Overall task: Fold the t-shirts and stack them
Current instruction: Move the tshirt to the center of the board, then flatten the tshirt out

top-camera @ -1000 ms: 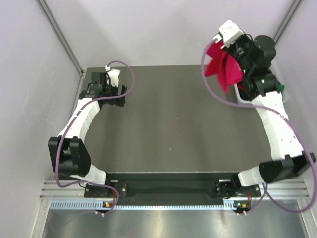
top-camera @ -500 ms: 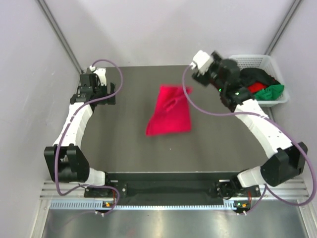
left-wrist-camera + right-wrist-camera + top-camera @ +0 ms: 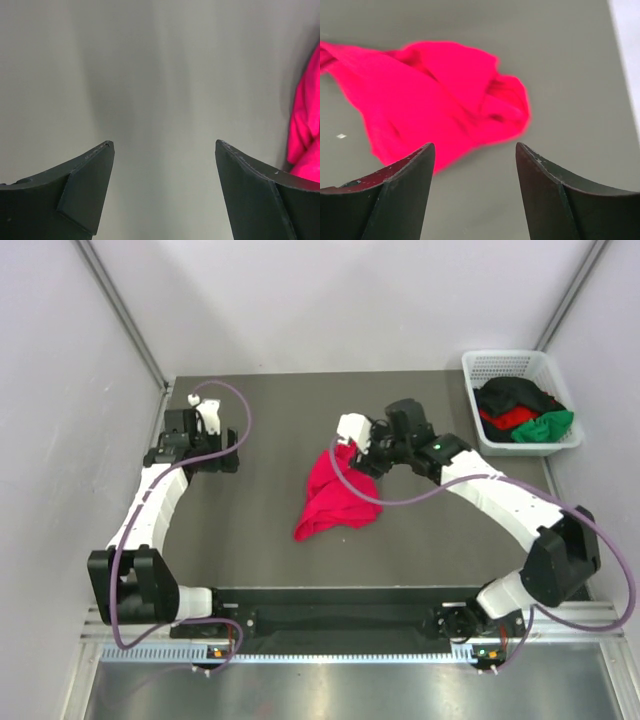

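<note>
As it lies, the pink t-shirt (image 3: 335,495) slants near-left

Top external view: fixed above and behind the arm bases (image 3: 196,624), looking steeply down, whole bench (image 3: 260,540) in frame. Left wrist view: close over bare bench, left jaws filling the lower corners, crimson-pink t-shirt (image 3: 305,135) at the right margin. Right wrist view: low and near, facing that t-shirt past the right jaws. All three views share the t-shirt and bench.
</note>
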`<action>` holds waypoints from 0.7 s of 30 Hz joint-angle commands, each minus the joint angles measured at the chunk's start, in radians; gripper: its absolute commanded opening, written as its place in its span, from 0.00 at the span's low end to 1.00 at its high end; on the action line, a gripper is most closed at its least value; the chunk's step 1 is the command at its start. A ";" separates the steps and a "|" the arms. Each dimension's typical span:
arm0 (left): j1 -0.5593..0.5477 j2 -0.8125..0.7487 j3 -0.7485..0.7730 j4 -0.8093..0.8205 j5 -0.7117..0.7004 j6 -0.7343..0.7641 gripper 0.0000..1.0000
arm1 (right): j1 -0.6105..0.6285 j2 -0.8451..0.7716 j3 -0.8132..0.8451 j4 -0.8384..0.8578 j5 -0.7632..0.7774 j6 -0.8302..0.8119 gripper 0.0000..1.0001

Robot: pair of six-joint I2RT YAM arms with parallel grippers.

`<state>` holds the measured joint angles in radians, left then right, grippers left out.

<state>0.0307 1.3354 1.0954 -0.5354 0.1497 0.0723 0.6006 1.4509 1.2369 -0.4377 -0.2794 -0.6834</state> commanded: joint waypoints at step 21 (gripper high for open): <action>0.021 -0.067 0.007 -0.041 0.079 -0.009 0.86 | 0.062 0.262 -0.020 -0.065 0.019 -0.016 0.69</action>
<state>0.0463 1.2675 1.0824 -0.5808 0.2024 0.0727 0.6624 1.7130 1.2106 -0.5034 -0.2611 -0.6880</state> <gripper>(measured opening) 0.863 0.685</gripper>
